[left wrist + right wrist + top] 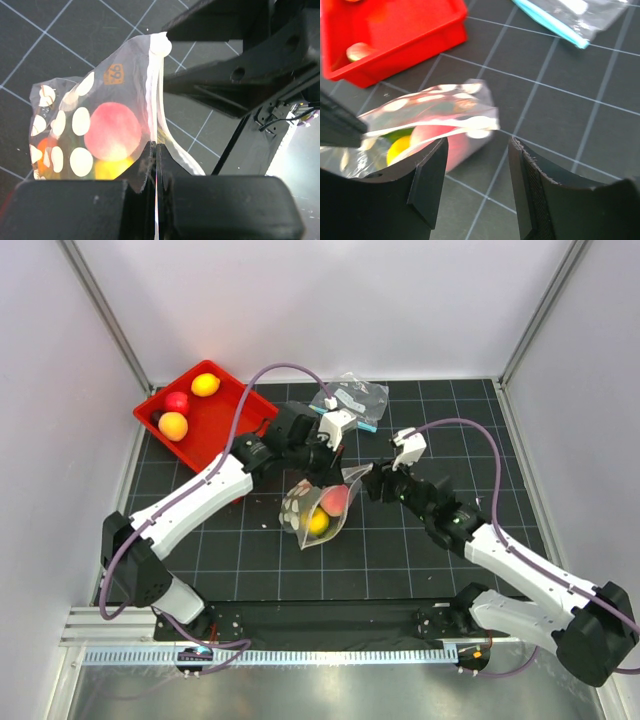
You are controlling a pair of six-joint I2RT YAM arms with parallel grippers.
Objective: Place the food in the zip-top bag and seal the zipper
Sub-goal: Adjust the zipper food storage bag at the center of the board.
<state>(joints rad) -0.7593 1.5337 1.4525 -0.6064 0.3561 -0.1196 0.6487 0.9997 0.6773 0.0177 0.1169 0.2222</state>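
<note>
The zip-top bag is near the middle of the table, with its mouth turned toward the near right. Whether its bottom rests on the mat I cannot tell. Inside it show a pink peach and, below that, a yellow piece. The zipper runs as a pale strip along the mouth. Its upper stretch looks pressed flat, while the part nearest the camera seems to gape a little.

The left gripper has its jaws pressed together on the bag's edge at that strip, and this is the only grip on the bag. The right gripper sits just beside the zipper's other end with its jaws spread and nothing between them. The bag's corner lies just beyond its fingertips.

Toward the far left corner the red tray holds a yellow fruit, a red fruit and an orange fruit. A smaller pouch lies near the far edge.

Risks, as I judge them:
- If the right jaws close beside the strip instead of over it, they will crease the film and leave the zipper unsealed.
- If they slide along it while only one pinch holds the bag, the slick plastic may pull free or twist, and the round fruit could roll out through the gap.
- Sealing now would also shut out the tray's fruit, if it is meant to go in.
</note>
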